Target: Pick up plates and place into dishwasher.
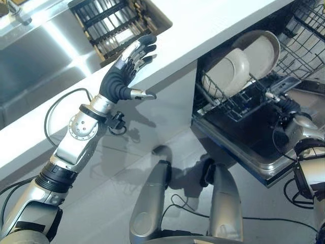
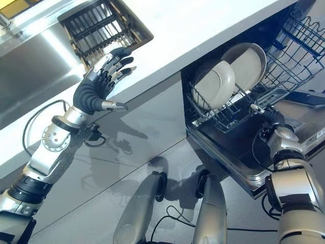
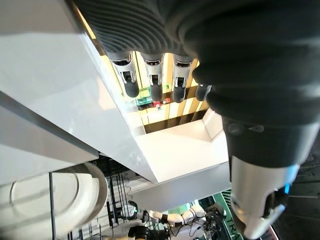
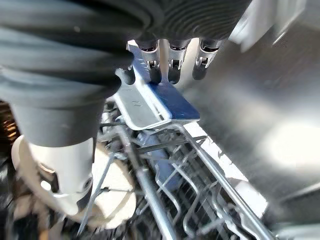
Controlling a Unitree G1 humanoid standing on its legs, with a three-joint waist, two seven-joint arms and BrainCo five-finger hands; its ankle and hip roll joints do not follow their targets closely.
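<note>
Glossy round plates (image 1: 231,71) (two), wire rack (image 1: 238,101)

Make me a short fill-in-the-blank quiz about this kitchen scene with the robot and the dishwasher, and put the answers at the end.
1. The left hand is raised at the edge of the white ____.
2. The number of plates standing in the lower rack is ____.
3. The right hand is at the front of the rack of the open ____.

Missing words: counter; two; dishwasher
</note>
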